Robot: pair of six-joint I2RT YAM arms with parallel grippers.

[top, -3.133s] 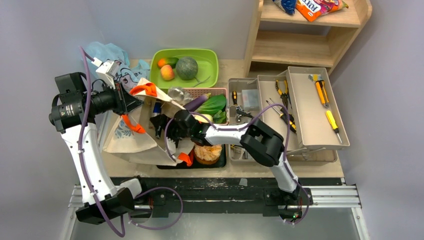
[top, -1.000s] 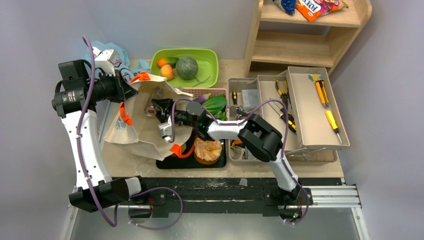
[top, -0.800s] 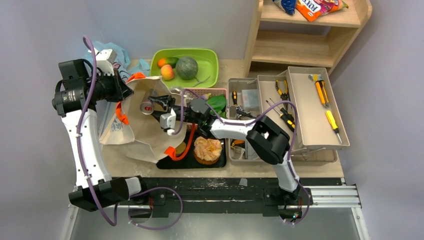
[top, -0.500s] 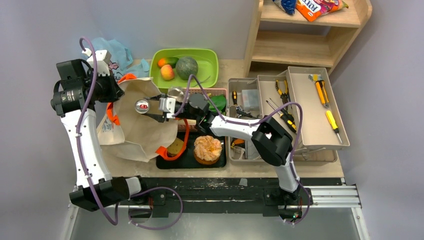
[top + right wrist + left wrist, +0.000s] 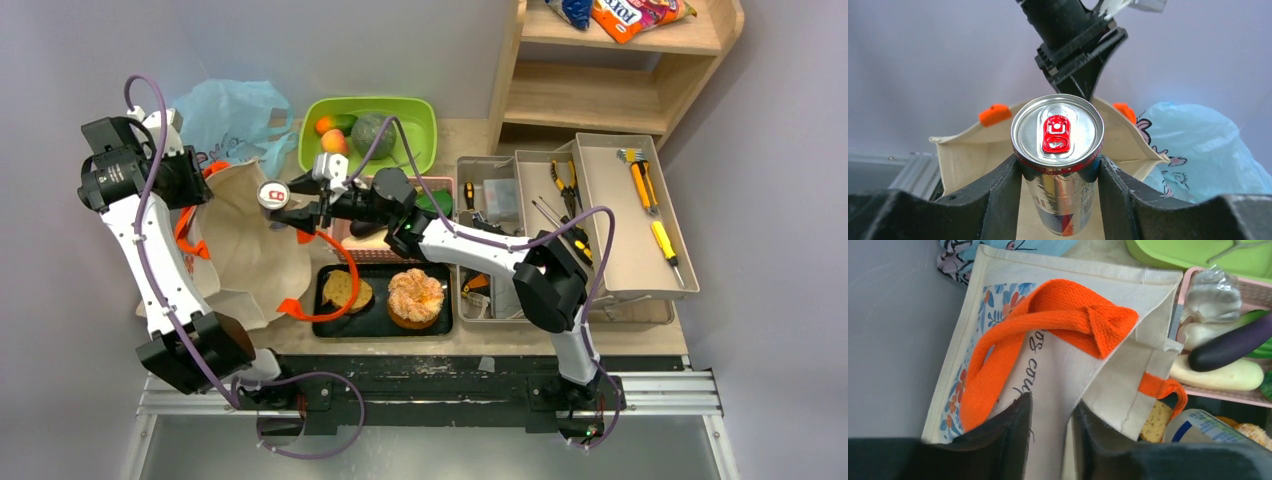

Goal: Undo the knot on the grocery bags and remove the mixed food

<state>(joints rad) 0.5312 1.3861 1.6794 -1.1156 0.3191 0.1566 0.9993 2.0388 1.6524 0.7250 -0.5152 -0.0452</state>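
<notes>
A pale worktop (image 5: 470, 135) against a grey wall carries a slumped canvas tote (image 5: 250, 250), a light-blue plastic bag (image 5: 235, 110) behind it, a green basin (image 5: 415, 130) and a black tray (image 5: 375, 300). The right claw (image 5: 1058, 172) grips a drink can (image 5: 1058, 150) by its sides, holding it in the air above the tote, just left of the basin.

The left claw (image 5: 1050, 415) stands narrow with the tote's cloth between its fingers; whether they press the cloth cannot be told.

The step appears to be carrying the can away from the tote. To do it well, the right arm should keep its squeeze steady on the smooth wall, lift before moving sideways, and stay clear of the orange handle (image 5: 345, 270) looping beneath it, which could snag.

The can's long axis stands close to upright. Its lid and red pull tab point upward, tipped a little toward the wrist, so it can be set down on its base without turning.
</notes>
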